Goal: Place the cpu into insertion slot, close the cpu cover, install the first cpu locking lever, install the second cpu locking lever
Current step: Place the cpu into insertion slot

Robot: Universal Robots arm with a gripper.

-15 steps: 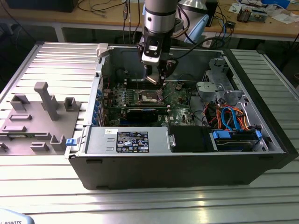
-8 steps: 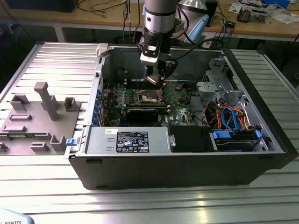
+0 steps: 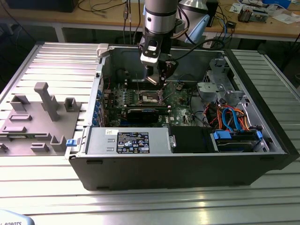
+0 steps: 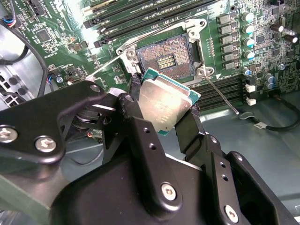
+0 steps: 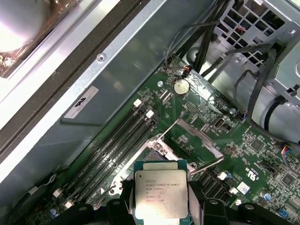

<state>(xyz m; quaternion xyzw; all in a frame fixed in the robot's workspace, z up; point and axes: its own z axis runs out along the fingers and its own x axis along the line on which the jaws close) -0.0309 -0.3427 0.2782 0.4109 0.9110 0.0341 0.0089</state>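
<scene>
My gripper is shut on the cpu, a small square chip with a silver-grey top, held by two opposite edges. It hangs tilted just above and beside the insertion slot, whose dark contact field lies bare inside a silvery rim. In the first wrist view the cpu sits between the black fingers, with the cpu cover standing raised beyond it. Two thin locking levers stick out loose at the socket's sides. In the exterior view the gripper hovers over the insertion slot inside the open computer case.
Long black memory slots run beside the socket. A silver power supply box fills the case's near side. Drive bays with blue and orange cables are at the exterior view's right. A grey fixture lies on the ribbed table.
</scene>
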